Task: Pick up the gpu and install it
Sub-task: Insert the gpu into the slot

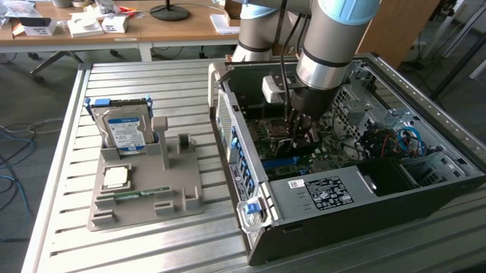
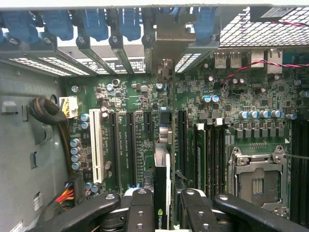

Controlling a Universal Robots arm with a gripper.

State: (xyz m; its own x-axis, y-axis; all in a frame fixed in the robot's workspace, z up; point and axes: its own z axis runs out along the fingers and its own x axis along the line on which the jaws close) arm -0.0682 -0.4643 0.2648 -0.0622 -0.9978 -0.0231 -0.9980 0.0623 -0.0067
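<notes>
While clamping the gpu [image 2: 162, 169] edge-on in the gripper [image 2: 166, 200] over the motherboard [image 2: 145, 101], mid-install, apparently not yet seated; seemingly calls for keeping the card upright, square to the board.

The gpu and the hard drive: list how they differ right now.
Place: the gpu is inside the computer case, over the motherboard; the hard drive stands in the gray holder outside it.
Grip: the gpu is clamped between the fingers; the hard drive is untouched.
Look: the gpu is a thin card seen edge-on; the hard drive is boxy with a blue-white label.
Shared: both stand on edge, not flat.
</notes>
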